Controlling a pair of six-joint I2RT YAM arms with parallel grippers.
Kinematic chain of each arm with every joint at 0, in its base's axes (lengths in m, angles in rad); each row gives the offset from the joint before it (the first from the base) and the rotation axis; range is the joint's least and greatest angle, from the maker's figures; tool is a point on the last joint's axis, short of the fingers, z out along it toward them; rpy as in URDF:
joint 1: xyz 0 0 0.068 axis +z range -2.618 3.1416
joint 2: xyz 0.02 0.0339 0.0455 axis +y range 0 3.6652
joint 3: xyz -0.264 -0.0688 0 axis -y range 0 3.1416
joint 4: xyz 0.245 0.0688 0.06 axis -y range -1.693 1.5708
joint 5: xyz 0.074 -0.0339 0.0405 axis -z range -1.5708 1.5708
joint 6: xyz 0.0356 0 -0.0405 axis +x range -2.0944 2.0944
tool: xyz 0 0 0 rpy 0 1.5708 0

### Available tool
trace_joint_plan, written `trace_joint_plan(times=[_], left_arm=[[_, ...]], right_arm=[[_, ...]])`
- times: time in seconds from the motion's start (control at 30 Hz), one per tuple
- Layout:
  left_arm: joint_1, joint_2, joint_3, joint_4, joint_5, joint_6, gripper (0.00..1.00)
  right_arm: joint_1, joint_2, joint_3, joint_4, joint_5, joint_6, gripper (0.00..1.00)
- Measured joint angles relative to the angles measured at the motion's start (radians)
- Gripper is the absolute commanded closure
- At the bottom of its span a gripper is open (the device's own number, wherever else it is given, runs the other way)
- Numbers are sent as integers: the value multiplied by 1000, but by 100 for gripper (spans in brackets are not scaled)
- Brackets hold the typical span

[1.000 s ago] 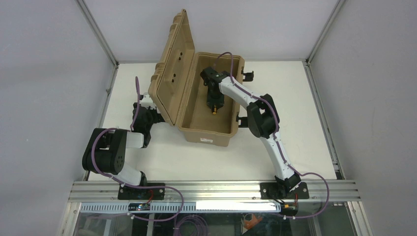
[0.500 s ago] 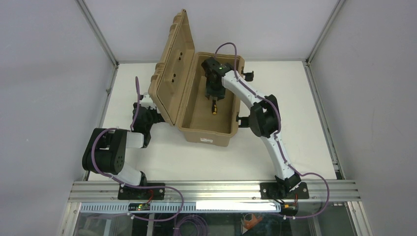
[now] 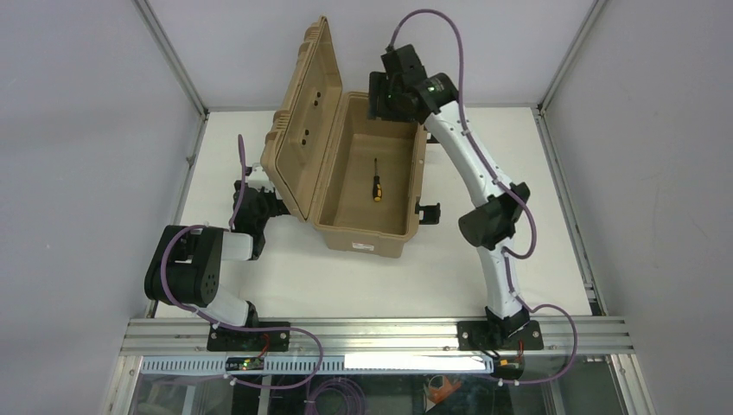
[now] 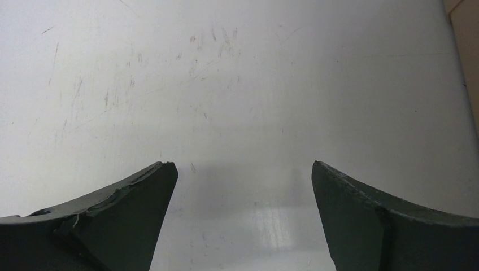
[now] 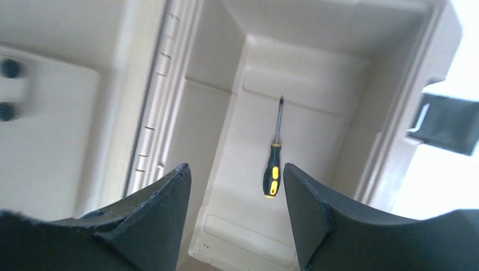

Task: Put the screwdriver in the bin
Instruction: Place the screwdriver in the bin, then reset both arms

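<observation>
The screwdriver (image 3: pixel 377 183) (image 5: pixel 272 164), yellow and black with a thin dark shaft, lies loose on the floor of the tan bin (image 3: pixel 333 226) (image 5: pixel 316 68), whose ribbed lid (image 3: pixel 309 121) stands open to the left. My right gripper (image 3: pixel 391 97) (image 5: pixel 236 172) hangs high over the bin's far end, open and holding nothing, with the screwdriver seen far below between its fingers. Left of the bin, low over the bare white table (image 4: pixel 237 84), my left gripper (image 4: pixel 242 166) is open and holds nothing; the top view hides its fingers behind the lid.
Black latches (image 3: pixel 429 210) stick out from the bin's right wall, one showing in the right wrist view (image 5: pixel 449 121). The left arm (image 3: pixel 194 268) is folded at the table's left. A metal rail (image 3: pixel 372 333) runs along the near edge, and walls close in both sides.
My right gripper has opened, left the screwdriver on the bin's floor and risen up and back to the bin's far end. The left arm has not moved.
</observation>
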State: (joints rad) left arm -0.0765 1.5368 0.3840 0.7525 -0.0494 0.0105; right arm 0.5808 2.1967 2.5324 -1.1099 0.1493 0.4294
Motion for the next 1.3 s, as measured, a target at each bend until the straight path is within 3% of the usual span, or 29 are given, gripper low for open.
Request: trace_joint_plan(times=[0.43,0.83,1.07,1.3], left_arm=[[0,0,0,0,0,0,1],[0,0,0,0,0,0,1],[0,0,0,0,0,0,1],[0,0,0,0,0,0,1]], right_arm=[[-165,-254,-33,116,43,-254,15],[-386,-610,-673,299,82,-331,1],[-441,-779,-999,396,70,-324,1],[-465,-848,-1213,478,41,-294,1]])
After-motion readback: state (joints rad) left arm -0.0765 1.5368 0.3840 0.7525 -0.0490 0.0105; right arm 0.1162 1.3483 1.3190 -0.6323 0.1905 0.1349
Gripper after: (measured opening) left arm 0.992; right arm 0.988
